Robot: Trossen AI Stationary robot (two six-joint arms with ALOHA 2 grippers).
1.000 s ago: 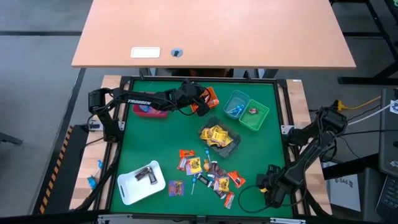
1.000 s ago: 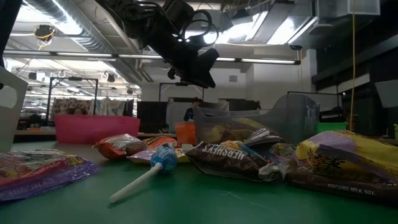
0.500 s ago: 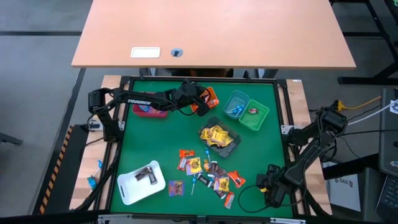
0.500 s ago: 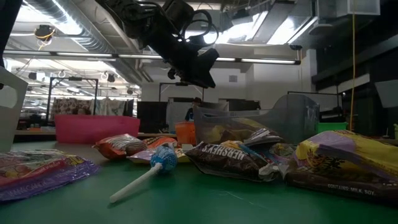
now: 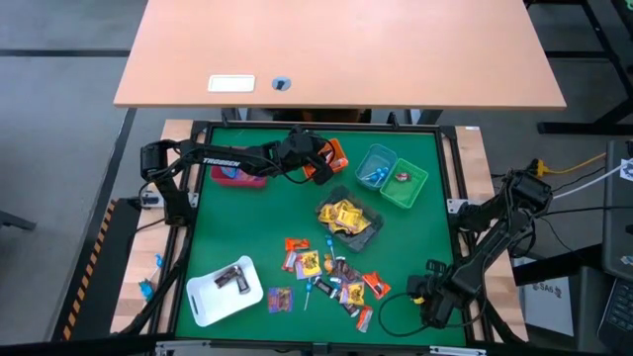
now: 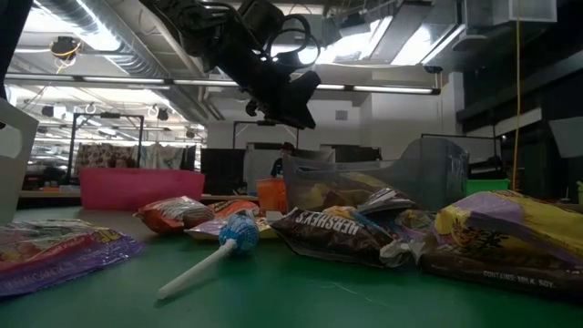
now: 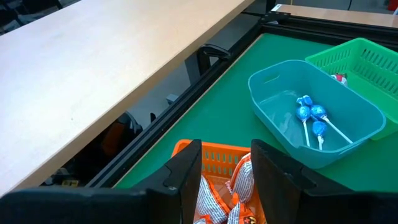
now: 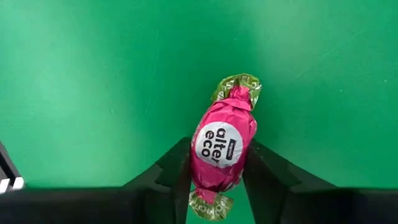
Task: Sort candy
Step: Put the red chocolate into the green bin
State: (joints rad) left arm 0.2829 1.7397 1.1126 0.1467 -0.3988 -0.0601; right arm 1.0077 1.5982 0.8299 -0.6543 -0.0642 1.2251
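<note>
A green mat (image 5: 257,227) covers the work surface, with a bare wooden table beyond it and an open workshop behind. Around the mat's far edge stand a pink bin (image 5: 235,176), an orange bin (image 5: 334,153), a teal bin (image 5: 377,164) and a green bin (image 5: 407,186), with a clear bin (image 5: 371,229) of yellow packets nearer the middle and a white tray (image 5: 203,297) with a dark bar at the near left. Sorting looks partly done: blue lollipops (image 7: 311,116) lie in the teal bin and orange-red packets (image 7: 239,186) in the orange one, yet a loose heap of candy (image 5: 331,277) is left on the mat at the near centre. The left gripper (image 7: 225,169) hangs over the orange bin, fingers apart with nothing seen between them, which suggests a drop-off there. The right gripper (image 8: 216,163) is at the mat's near right corner, its fingers on either side of a pink wrapped sweet (image 8: 222,146) and touching it; whether the sweet is off the mat cannot be told. Most of the loose pile, I judge, remains to be sorted.
</note>
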